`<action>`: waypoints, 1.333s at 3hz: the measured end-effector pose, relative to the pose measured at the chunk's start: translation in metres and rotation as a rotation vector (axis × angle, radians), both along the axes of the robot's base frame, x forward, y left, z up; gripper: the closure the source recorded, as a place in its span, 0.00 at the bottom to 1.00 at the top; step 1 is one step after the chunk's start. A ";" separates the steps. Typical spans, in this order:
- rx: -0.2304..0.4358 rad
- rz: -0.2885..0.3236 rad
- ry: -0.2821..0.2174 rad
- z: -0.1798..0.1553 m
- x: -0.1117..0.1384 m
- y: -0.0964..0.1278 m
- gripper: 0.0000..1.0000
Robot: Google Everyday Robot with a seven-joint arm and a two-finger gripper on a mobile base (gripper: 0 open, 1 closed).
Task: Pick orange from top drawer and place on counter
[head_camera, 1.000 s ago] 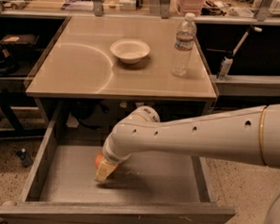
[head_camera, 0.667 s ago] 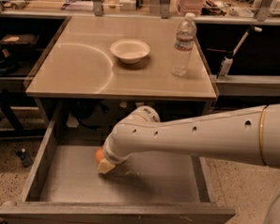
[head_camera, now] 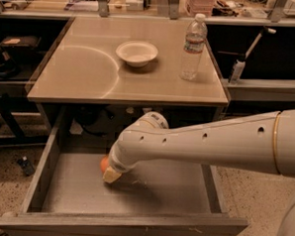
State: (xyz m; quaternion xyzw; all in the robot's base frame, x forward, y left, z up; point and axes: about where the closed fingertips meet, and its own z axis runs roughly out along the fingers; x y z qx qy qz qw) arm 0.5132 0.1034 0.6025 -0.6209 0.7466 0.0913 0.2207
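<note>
The drawer [head_camera: 153, 192] is pulled out under the table [head_camera: 85, 77] and opens toward the lower edge of the frame. Its long side runs from left to right, and its front panel lies along the bottom of the frame. The orange [head_camera: 104, 163] lies on the drawer floor, left of the centre and nearer to the back than to the front panel. Only a small part of it shows, at the left side of the gripper [head_camera: 112, 174]; the rest is hidden. It is round, so no long axis and no pointing direction can be seen. The white arm [head_camera: 210, 143] comes in from the right edge of the frame and bends down to the left into the drawer. The gripper at its end is low over the drawer floor and touches the orange or stands just beside it. I cannot tell if the gripper is spread or pressed together, because the arm covers most of it. On the table, in the upper part of the frame, a white bowl [head_camera: 137, 53] stands upright near the centre. A clear bottle [head_camera: 193, 48] stands upright to the right of it, and the two are apart.
</note>
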 end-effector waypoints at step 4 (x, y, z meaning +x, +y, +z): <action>0.067 -0.027 -0.075 0.078 0.020 0.009 1.00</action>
